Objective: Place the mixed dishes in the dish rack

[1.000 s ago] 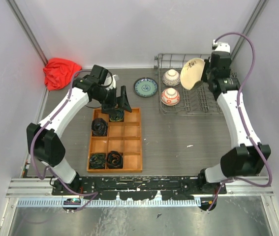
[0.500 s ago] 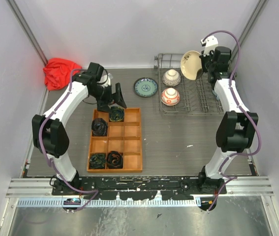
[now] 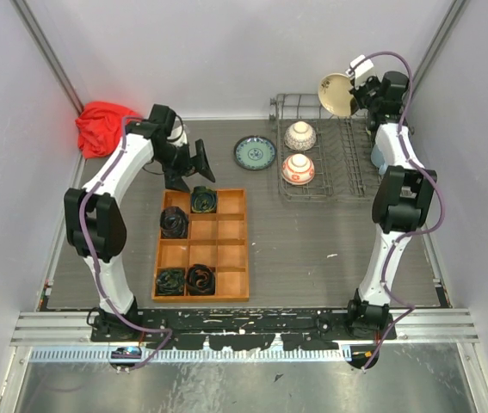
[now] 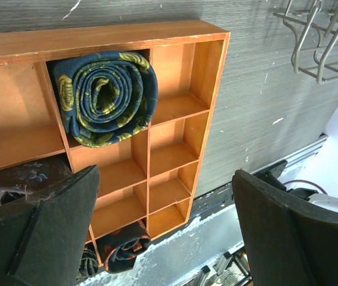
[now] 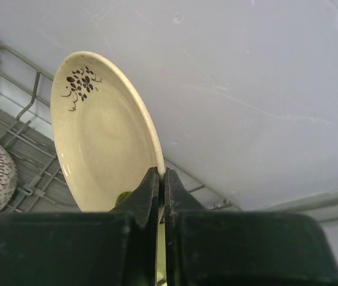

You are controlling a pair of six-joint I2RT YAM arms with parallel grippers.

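2 bowls [image 3: 299, 135] in the dish rack [image 3: 347, 185], 1 teal plate [image 3: 254, 152] beside it, your right gripper [image 5: 161, 179] clamped on 1 cream plate [image 5: 100, 143], left gripper [image 4: 164, 179] spread wide, seemingly empty.

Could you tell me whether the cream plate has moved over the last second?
Yes: the cream plate has moved toward the far rim of the dish rack.

Red cloth [image 3: 106, 126], orange-brown tray [image 4: 177, 102], navy roll [image 4: 106, 98] with yellow flowers, teal patterned plate [image 3: 254, 153], white-and-red bowls [image 3: 299, 136], cream plate [image 5: 100, 149] with dark sprig mark, grey rack [image 3: 338, 172].
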